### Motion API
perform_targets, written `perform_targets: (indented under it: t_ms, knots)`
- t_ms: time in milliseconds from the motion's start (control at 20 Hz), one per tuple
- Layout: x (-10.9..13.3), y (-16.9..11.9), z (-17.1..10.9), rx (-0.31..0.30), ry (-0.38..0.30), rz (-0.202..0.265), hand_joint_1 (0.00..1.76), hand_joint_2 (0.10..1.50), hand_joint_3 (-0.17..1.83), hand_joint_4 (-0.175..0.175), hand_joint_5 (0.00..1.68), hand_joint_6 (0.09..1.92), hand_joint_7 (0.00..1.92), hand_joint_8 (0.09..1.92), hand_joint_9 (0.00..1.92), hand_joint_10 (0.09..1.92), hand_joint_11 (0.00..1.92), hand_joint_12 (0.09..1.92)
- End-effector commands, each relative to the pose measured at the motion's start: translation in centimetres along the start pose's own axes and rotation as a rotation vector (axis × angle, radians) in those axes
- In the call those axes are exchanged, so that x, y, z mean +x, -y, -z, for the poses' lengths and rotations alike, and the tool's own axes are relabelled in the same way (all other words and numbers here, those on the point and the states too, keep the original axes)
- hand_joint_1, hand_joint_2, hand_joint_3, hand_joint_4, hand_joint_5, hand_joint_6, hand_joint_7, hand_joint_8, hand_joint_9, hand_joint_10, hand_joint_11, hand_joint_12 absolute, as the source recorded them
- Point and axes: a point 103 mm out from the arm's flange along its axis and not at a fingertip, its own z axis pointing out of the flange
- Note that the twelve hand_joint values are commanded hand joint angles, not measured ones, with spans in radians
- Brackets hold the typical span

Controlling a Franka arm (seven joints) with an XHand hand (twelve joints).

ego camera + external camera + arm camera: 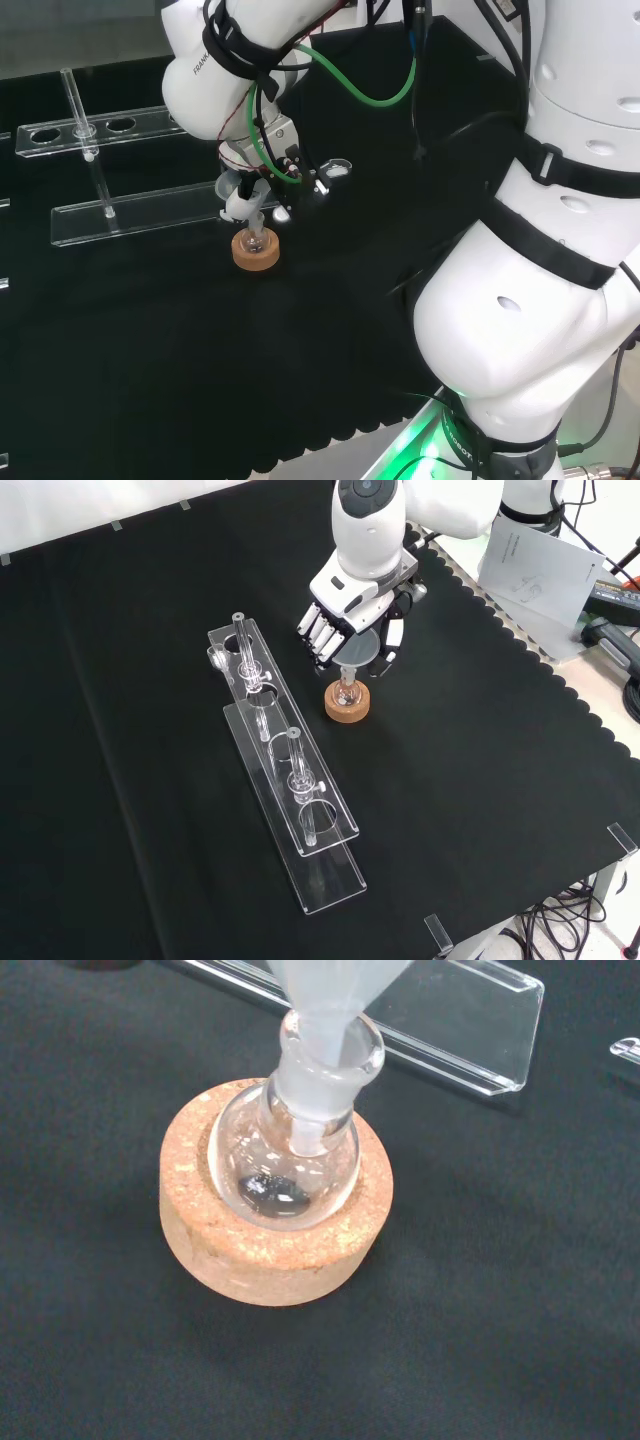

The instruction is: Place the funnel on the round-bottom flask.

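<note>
A small clear round-bottom flask (290,1165) sits upright in a cork ring (270,1255) on the black cloth. The frosted funnel (335,985) hangs over it with its stem down inside the flask's neck. In the front view the hand (350,605) stands right above the flask (346,690) and cork ring (347,708), its fingers (318,635) and thumb curled around the funnel's bowl (362,656). In the head view the hand (262,150) holds the funnel (232,190) just above the flask (257,238) on its cork ring (256,255).
One long clear rack (285,780) holding glass tubes lies left of the flask in the front view, close to the cork ring. A small clear piece (338,168) lies right of the hand in the head view. Papers (540,565) lie beyond the cloth's scalloped edge.
</note>
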Motion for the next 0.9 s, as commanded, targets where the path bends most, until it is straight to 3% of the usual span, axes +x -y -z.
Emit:
perform_targets:
  t_ms: [50, 900]
  knots:
    - [0.09, -0.22, 0.01, 0.001, -0.003, 0.002, 0.65, 0.79, 0.52, -0.086, 0.55, 0.75, 0.53, 0.88, 0.79, 0.69, 0.55, 1.27]
    - [-0.07, -0.21, -0.3, 0.011, -0.009, -0.006, 0.64, 0.75, 0.51, -0.091, 0.44, 0.67, 0.5, 0.88, 0.77, 0.69, 0.54, 1.28]
